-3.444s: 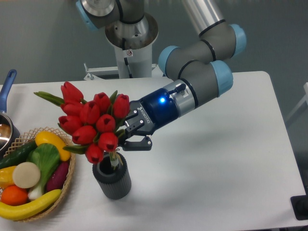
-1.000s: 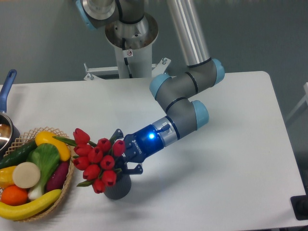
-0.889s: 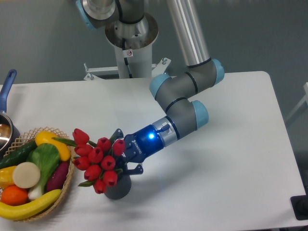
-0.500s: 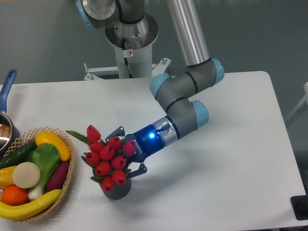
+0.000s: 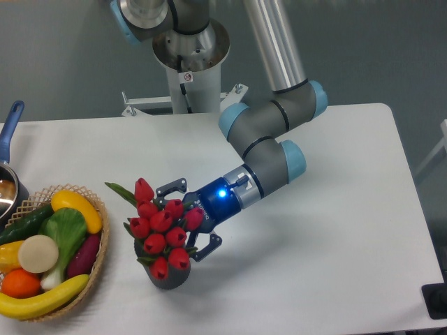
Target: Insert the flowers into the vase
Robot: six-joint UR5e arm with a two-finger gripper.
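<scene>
The flowers [image 5: 161, 227] stand in the vase [image 5: 167, 276] on the tabletop [image 5: 314, 230]. My tool [image 5: 188, 220] sits spread apart behind them, gripping nothing. Only my withdrawal seems left.

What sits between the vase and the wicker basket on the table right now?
Bare white table, as the fixed camera shows. The vase stands clear of the wicker basket; only the flowers hang above part of that gap.

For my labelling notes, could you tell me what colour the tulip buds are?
Red, with green leaves; the flowers show clearly in the fixed camera view.
</scene>
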